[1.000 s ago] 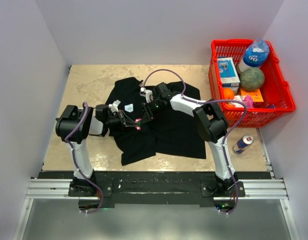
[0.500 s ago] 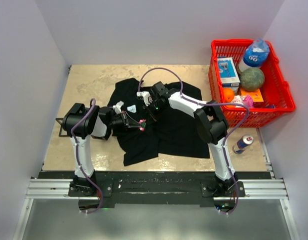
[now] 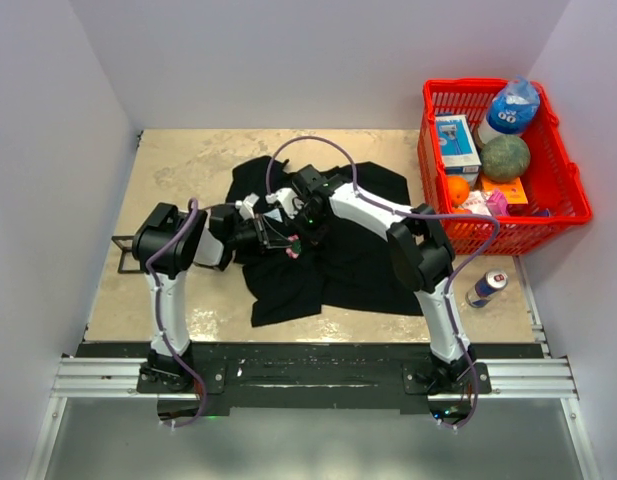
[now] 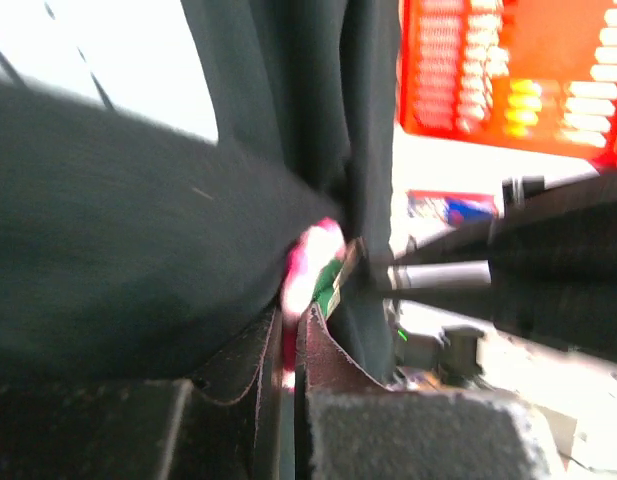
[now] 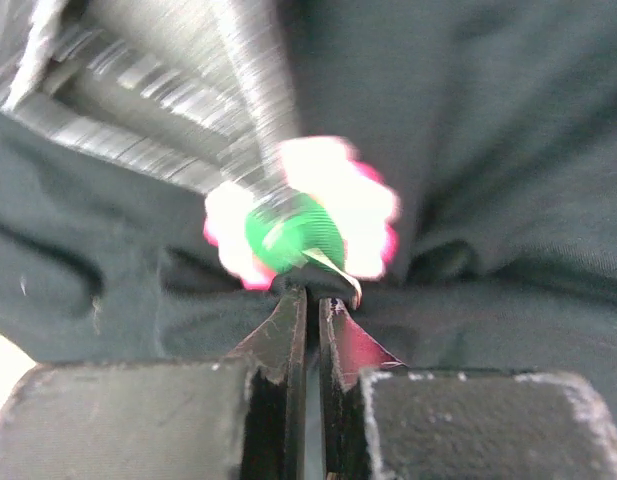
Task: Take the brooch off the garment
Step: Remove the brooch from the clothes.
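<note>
The black garment (image 3: 353,255) lies bunched in the middle of the table. The tiny pink brooch (image 3: 293,252) sits on a raised fold between both grippers. My left gripper (image 3: 281,241) reaches in from the left. In the left wrist view its jaws (image 4: 296,318) are nearly shut, with the pink brooch (image 4: 310,265) caught between them. My right gripper (image 3: 304,233) comes from the far side. In the right wrist view it (image 5: 310,295) is shut on a pinch of black fabric (image 5: 488,330) just under the brooch's green back (image 5: 293,230).
A red basket (image 3: 433,150) with a bottle, a box, a melon and fruit stands at the back right. A drink can (image 3: 486,288) lies near the right arm. A small black frame (image 3: 120,252) sits at the table's left edge. Walls close in on three sides.
The left gripper has moved right and farther in with the brooch. The right gripper has shifted slightly right as well. The garment has bunched up and been dragged slightly right.
</note>
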Controlling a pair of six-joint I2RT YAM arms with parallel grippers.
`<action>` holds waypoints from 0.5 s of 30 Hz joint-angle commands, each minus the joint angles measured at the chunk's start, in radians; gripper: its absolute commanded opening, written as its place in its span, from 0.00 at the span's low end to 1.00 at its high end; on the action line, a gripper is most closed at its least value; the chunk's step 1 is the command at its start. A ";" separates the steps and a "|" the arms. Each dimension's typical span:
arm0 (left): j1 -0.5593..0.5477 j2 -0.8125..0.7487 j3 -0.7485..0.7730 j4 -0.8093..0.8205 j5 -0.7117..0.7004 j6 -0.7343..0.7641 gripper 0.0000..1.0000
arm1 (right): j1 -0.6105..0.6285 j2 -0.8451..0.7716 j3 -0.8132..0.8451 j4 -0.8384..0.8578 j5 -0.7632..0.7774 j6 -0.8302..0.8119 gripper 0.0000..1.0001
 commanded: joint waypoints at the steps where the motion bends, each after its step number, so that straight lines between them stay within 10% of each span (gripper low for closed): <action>1: -0.091 -0.015 0.175 0.114 -0.251 0.072 0.00 | 0.185 0.093 0.086 -0.239 -0.460 -0.191 0.00; 5: -0.054 -0.108 0.131 0.031 -0.186 0.170 0.00 | 0.057 0.028 0.017 -0.053 -0.387 0.058 0.00; 15: 0.035 -0.418 -0.016 -0.294 -0.074 0.523 0.00 | -0.169 -0.043 0.027 -0.050 -0.226 0.045 0.00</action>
